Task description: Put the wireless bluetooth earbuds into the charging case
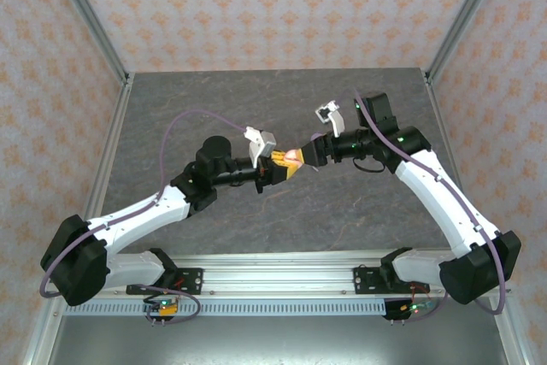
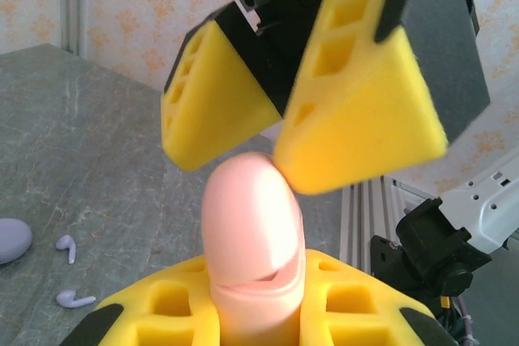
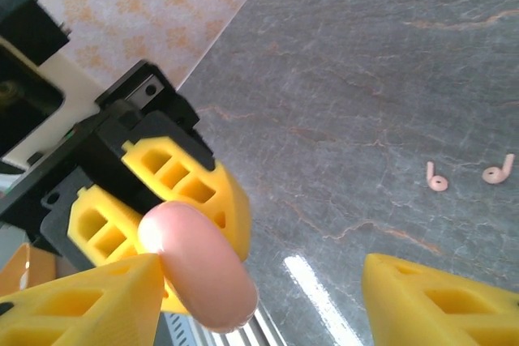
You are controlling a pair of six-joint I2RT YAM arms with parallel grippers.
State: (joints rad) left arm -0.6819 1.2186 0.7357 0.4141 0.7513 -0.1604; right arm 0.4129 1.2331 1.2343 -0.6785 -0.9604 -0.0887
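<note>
Risk: pink case (image 2: 251, 224) is liable to slip or twist out of left claw (image 1: 286, 162) if right claw (image 3: 263, 281) is pressing it off-centre (case looks smooth and rounded, held up off table (image 3: 365, 79)). Only a thin seam is showing at the lid, so nothing is going in yet. Left claw is clamping the case by its lower end. Right claw is standing wide open and holding nothing, with one finger seemingly touching the case top. Pink buds (image 3: 437, 177) are lying loose on table, as are lilac buds (image 2: 66, 247), near lilac case (image 2: 12, 239).
</note>
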